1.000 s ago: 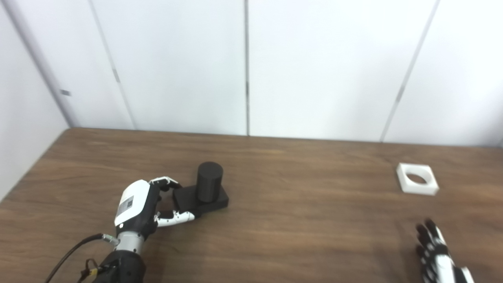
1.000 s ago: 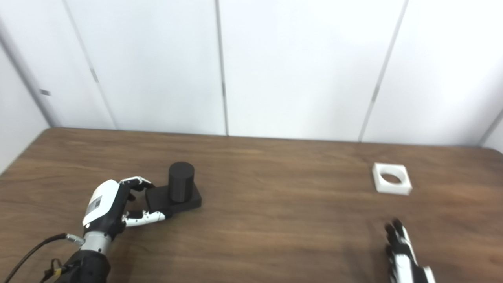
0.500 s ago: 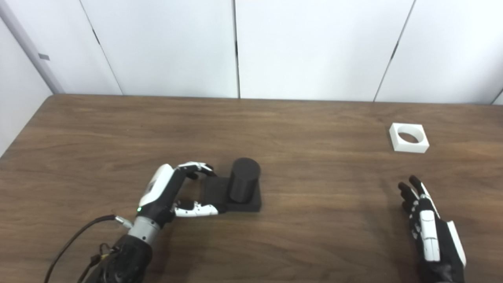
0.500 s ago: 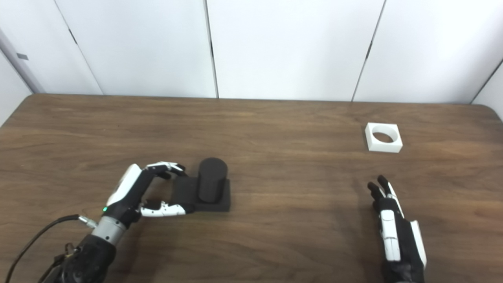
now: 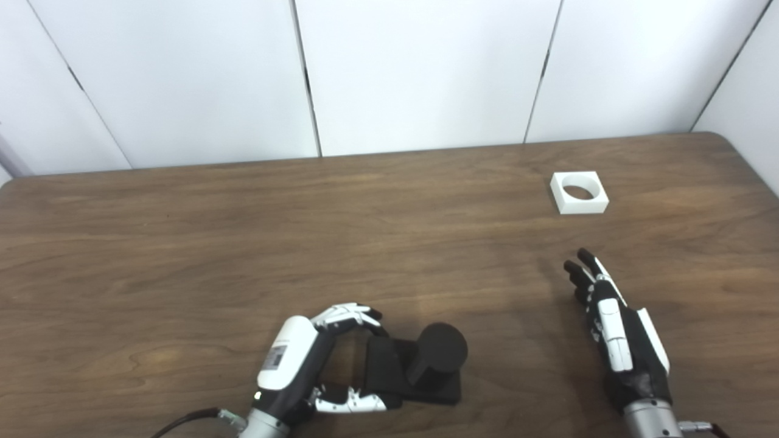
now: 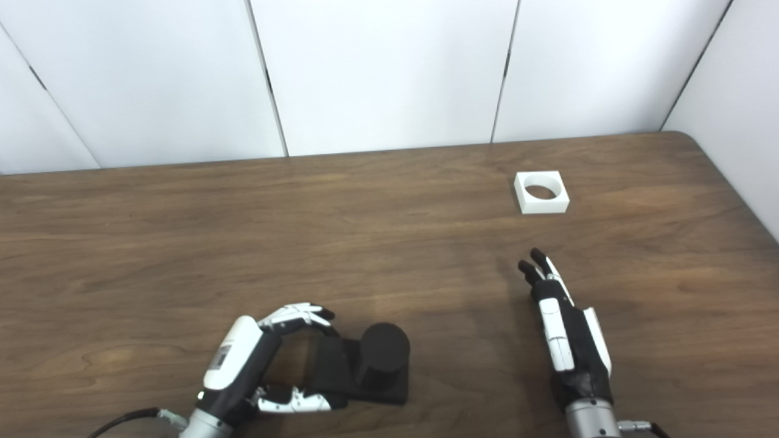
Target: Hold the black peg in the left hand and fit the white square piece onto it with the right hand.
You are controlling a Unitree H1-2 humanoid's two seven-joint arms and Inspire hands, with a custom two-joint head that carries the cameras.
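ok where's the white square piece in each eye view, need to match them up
Left eye view: white square piece lies upper right on the table, far beyond the right hand.
Right eye view: the same piece, a bit further left in the picture.
Shared landmark: the black peg at the bottom, by the left hand.

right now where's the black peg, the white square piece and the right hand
black peg (image 5: 443,348): left eye view, on the round top of the post.
white square piece (image 5: 599,205): left eye view, on its front wall near the right corner.
right hand (image 6: 572,337): right eye view, on the back of the hand.
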